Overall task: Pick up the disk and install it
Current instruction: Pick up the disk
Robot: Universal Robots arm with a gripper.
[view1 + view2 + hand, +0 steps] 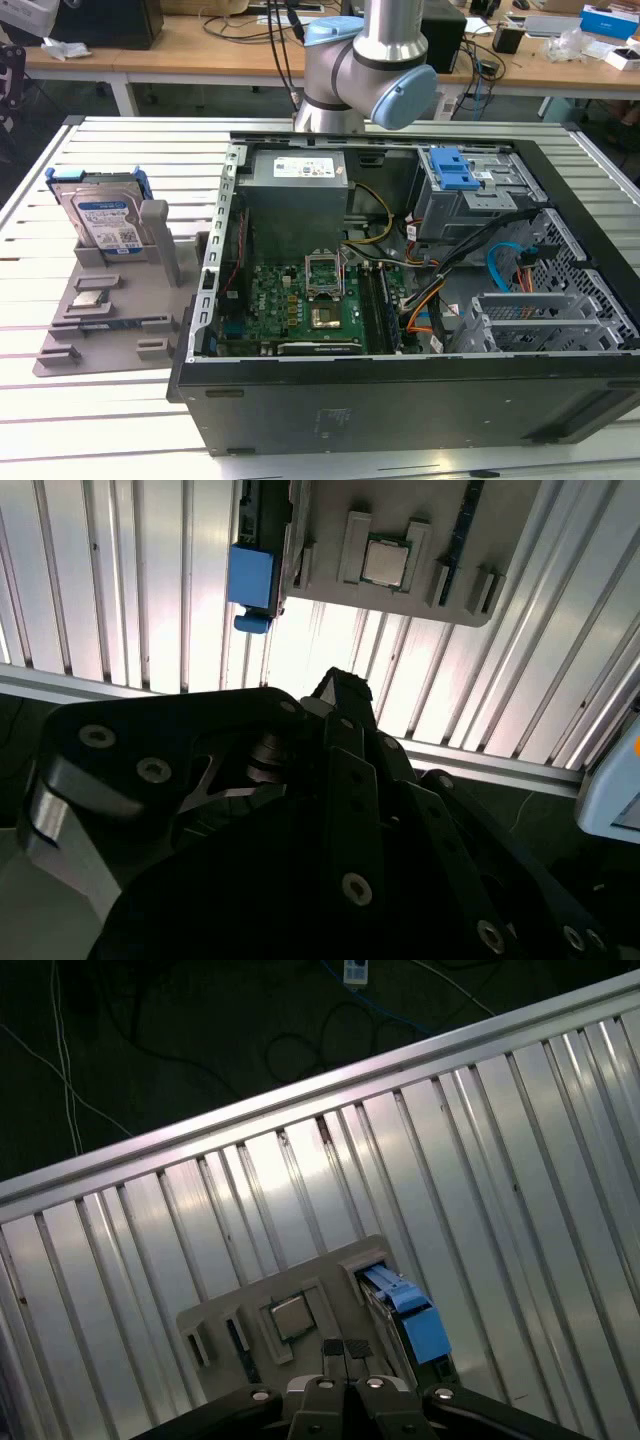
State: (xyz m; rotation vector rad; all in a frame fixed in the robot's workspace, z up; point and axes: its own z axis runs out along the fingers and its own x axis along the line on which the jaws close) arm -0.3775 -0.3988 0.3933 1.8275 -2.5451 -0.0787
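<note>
You'll find the disk (104, 213) standing on edge in the grey holder (120, 340) at the exterior view's left, just beside the open computer case (400, 400) — nothing touches it. In the first wrist view the gripper (346, 1348) sits apart from the disk, fingertips pressed together — holding nothing

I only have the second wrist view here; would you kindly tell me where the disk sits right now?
Observer: In the exterior view the disk stands upright in the grey holder, on the exterior view's left of the open computer case.
Operator: Thank you. Is the hand holding anything?
Observer: No; in the first wrist view the hand is shut and empty, apart from the disk.
</note>
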